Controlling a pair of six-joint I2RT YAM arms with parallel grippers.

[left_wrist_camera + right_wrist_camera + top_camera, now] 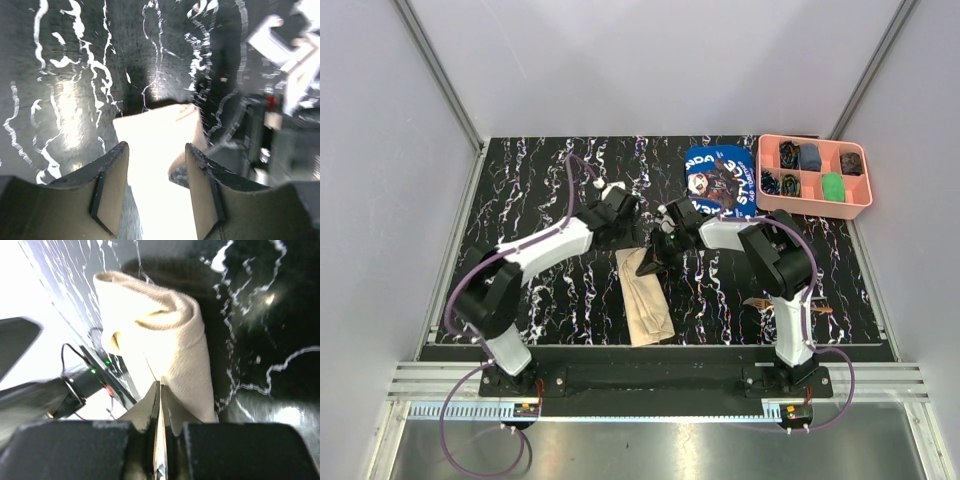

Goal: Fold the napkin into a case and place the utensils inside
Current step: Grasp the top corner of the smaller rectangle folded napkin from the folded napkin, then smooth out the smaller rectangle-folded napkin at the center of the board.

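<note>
Napkin [645, 305] [160, 150] [175, 340]: plain beige-tan soft cloth, already folded into a narrow layered oblong. There it lies, mid-counter, its long way running from near the arm bases up towards the two wrists.
Napkin's top layer: the right wrist view shows it puffed up rather than flat, with a hollow opening along one side.
Counter [540, 190]: black marbled surface with white veins, and the napkin is flat on it.
Left gripper [626, 236] [156, 192]: raised above the napkin's far end, fingers [107, 195] spread wide. They're hovering above it, nothing pinched between them.
Right gripper [650, 262] [160, 410]: reaching in from the right to that same far end, so it nearly meets the left gripper. Its fingers are pressed almost together, tips right against the cloth's edge.
Right gripper's hold: a thin bright strip [159, 450] runs down between the fingers. Whether that is something gripped or only the gap, I cannot tell, nor whether cloth is caught there.
Blue printed cloth with a cartoon figure [720, 178]: lying further back on the counter, apart from the napkin.
Pink compartment tray [810, 207]: back right corner, just beside the blue cloth, with small dark, blue and green bits in its sections.
Thin brownish piece [757, 301]: on the counter beside the right arm's upright link, partly hidden and too small to name.
</note>
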